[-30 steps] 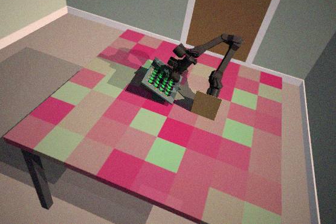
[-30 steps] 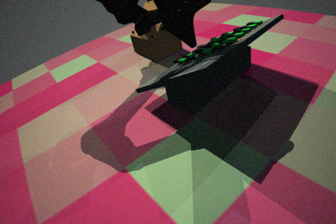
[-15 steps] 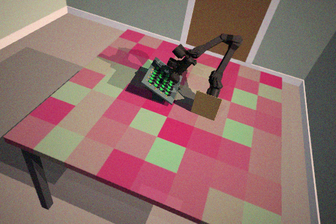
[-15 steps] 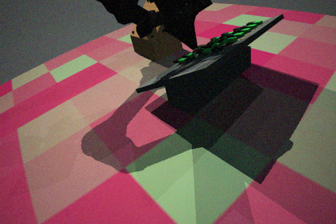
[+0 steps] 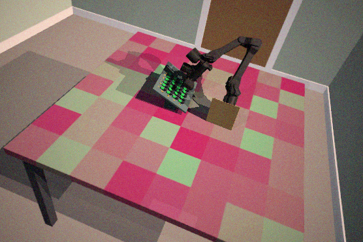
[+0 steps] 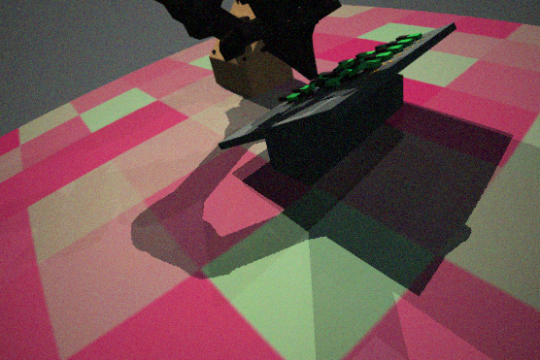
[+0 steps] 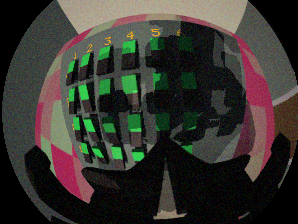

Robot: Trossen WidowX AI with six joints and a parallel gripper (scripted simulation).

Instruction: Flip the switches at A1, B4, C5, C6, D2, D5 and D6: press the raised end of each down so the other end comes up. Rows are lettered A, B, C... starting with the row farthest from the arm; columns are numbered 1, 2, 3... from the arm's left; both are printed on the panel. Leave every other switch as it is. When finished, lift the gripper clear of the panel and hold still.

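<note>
The grey tilted panel (image 5: 184, 107) (image 6: 439, 38) (image 7: 206, 150) carries rows of black and green rocker switches. My gripper (image 6: 315, 78) (image 7: 164, 141) is shut and empty. Its tips are low over the near part of the panel, at the gap between C5 (image 7: 162, 121) and D5; contact cannot be told. The fingers hide D5 in the wrist view. D6 (image 7: 188, 149) shows partly beside them. C6 (image 7: 190, 120) lies in shadow. A1 (image 7: 72, 71), B4 (image 7: 131, 85) and D2 (image 7: 98, 152) show to the left. A1 and B4 have green far halves.
A brown block (image 5: 223, 113) (image 6: 253, 75) stands beside the arm's base. The panel rests on a dark support (image 6: 335, 136) on the pink and green checkered table (image 5: 130, 142). The arm's shadow darkens columns 5 and 6. Neighbouring switch D4 (image 7: 138, 156) is close to the fingers.
</note>
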